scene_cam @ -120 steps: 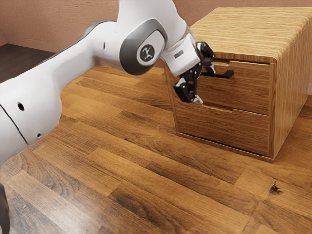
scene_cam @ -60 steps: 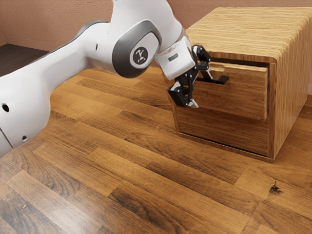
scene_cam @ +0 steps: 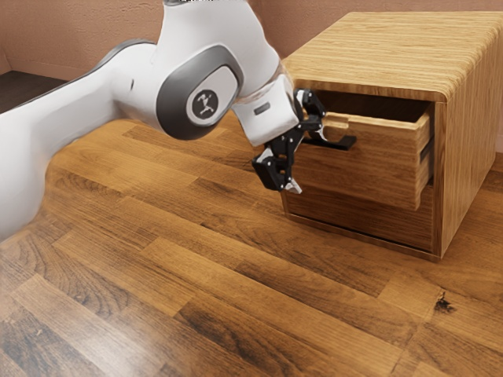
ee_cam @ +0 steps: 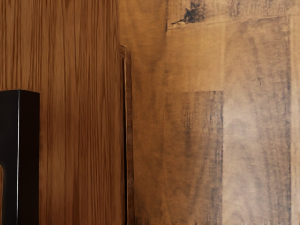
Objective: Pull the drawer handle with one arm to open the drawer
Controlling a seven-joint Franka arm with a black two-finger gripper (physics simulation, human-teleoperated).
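Exterior view: arm (scene_cam: 118, 94) in from the exterior view's left, ending in gripper (scene_cam: 317, 135) right at handle (scene_cam: 339, 144). Meets the near end of that black bar; cannot tell whether clamped on it or merely set against it. Just beyond the gripper, drawer (scene_cam: 369, 169), the upper of two, standing partway out of cabinet (scene_cam: 409, 55), with a dark gap above its front and its side panel showing at the far end. Below the gripper and a little beyond it, lower drawer (scene_cam: 354, 208), flush with the cabinet's face. Under the gripper, plank floor (scene_cam: 196, 275). Well away from the gripper, past the cabinet's near corner, small dark mark (scene_cam: 444, 302) on the boards. Behind the arm, plain brownish wall (scene_cam: 78, 31).

Wrist view: close under the hand, handle (ee_cam: 18, 157) as a black bar with one glossy edge, set against wood face (ee_cam: 79, 93) with grain running along the bar. Farther from the bar, thin dark seam (ee_cam: 125, 140) at the edge of that face, then blurred floor beyond, with dark blotch (ee_cam: 192, 11) far from the bar.
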